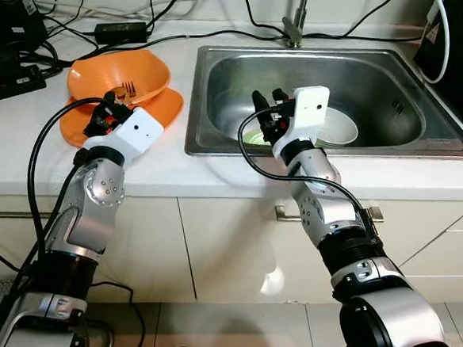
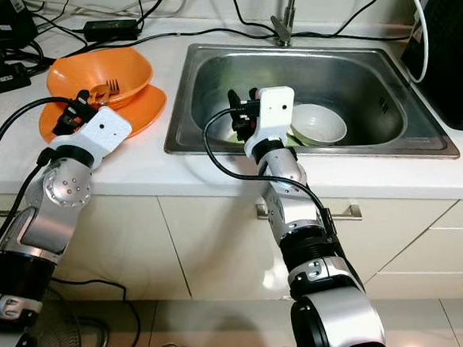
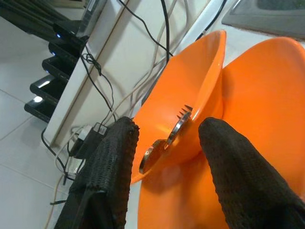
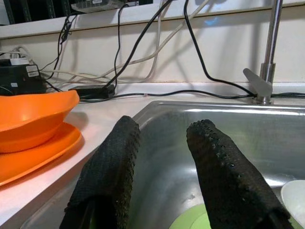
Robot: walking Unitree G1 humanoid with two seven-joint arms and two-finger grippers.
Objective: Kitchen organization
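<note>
An orange bowl (image 1: pixel 121 76) sits on an orange plate (image 1: pixel 163 111) on the white counter, left of the sink. A metal fork (image 1: pixel 127 89) lies in the bowl, its tines poking above the near rim (image 3: pixel 183 114). My left gripper (image 1: pixel 109 104) is open at that rim, one finger on each side of the fork without touching it. My right gripper (image 1: pixel 268 107) hovers open over the left part of the steel sink (image 1: pixel 209 80), holding nothing. Below it lie a green plate (image 1: pixel 254 137) and a white bowl (image 1: pixel 338 128).
A faucet (image 1: pixel 296 18) stands behind the sink. Black cables and a power adapter (image 1: pixel 120 29) trail along the back of the counter, with dark electronics (image 1: pixel 2 74) at the far left. A black object (image 1: pixel 452 39) stands right of the sink. Cabinet fronts and a tiled floor lie below.
</note>
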